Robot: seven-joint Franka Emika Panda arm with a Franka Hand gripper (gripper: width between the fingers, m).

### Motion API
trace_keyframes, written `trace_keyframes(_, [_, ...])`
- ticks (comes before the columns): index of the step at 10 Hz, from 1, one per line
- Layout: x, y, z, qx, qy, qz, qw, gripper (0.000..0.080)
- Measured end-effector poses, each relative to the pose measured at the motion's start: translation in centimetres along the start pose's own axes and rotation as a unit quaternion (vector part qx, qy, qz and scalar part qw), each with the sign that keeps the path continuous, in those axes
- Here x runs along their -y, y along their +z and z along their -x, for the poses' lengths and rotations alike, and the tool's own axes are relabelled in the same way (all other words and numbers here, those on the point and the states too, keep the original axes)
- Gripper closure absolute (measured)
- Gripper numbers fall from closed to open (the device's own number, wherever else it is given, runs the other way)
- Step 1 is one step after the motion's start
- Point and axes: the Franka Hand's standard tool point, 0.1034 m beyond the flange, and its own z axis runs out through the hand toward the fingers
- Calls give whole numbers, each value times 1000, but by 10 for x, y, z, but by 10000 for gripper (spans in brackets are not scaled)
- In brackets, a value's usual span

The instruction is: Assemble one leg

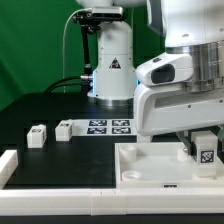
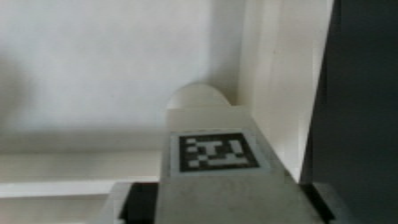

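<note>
1. The black counter (image 1: 50,112) carries everything, and the robot arm (image 1: 180,80) fills the exterior view's right.
2. A large white square piece (image 1: 150,172) lies flat at the front of the counter.
3. The marker board (image 1: 110,126) lies behind it, near the middle.
4. The gripper (image 1: 205,148) is pinching the leg (image 1: 207,155) between its two fingers. The tag faces outward, over the square piece's corner at the exterior view's right. Whether the leg touches that piece, I cannot tell.
5. A second peg (image 1: 64,129) and a third peg (image 1: 38,136) lie near each other on the counter, at the exterior view's left.
</note>
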Motion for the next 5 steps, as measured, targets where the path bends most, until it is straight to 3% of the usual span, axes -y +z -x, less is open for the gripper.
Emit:
trace_keyframes(3, [-1,0,-1,-5,179,0,984,508])
trace_keyframes(5, [-3,0,-1,-4,354,-4,935,508])
